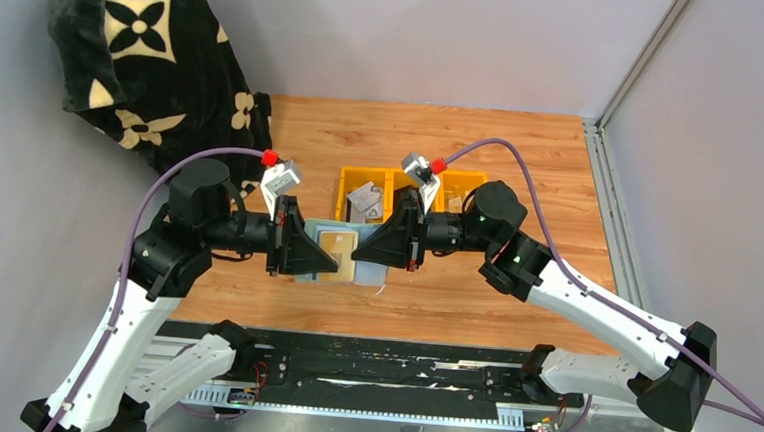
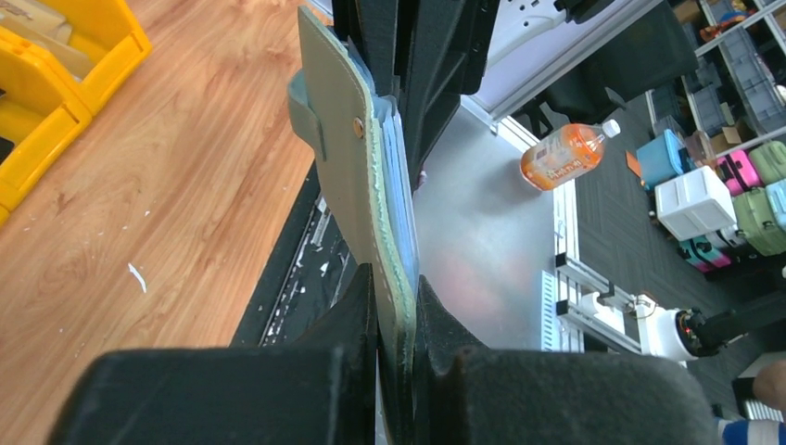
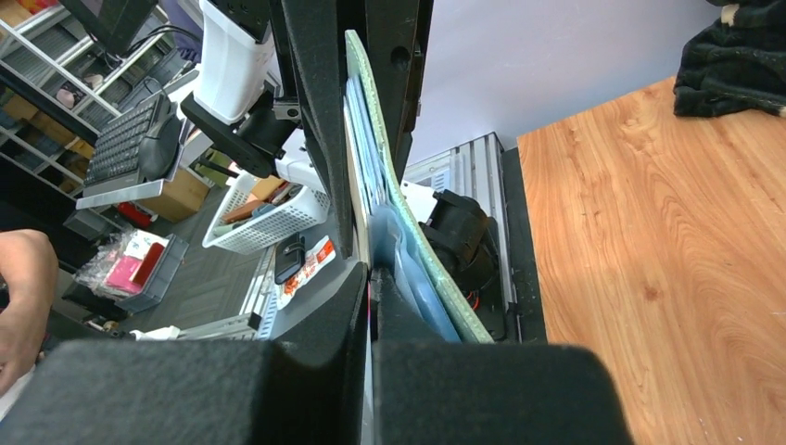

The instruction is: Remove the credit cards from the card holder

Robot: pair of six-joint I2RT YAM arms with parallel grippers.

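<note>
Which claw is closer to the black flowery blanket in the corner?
Left. The left claw, clamping the card holder, is on the blanket side. The right claw, pinching what looks like a credit card, faces it from the holder's other side, farther away.

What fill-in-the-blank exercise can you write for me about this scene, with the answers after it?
1. The left hand is shut on the ___ card holder.
2. The right hand pinches a pale card beside the holder's ___ inner pockets.
3. The bins behind both hands are ___.
Missing words: green; blue; yellow.
</note>
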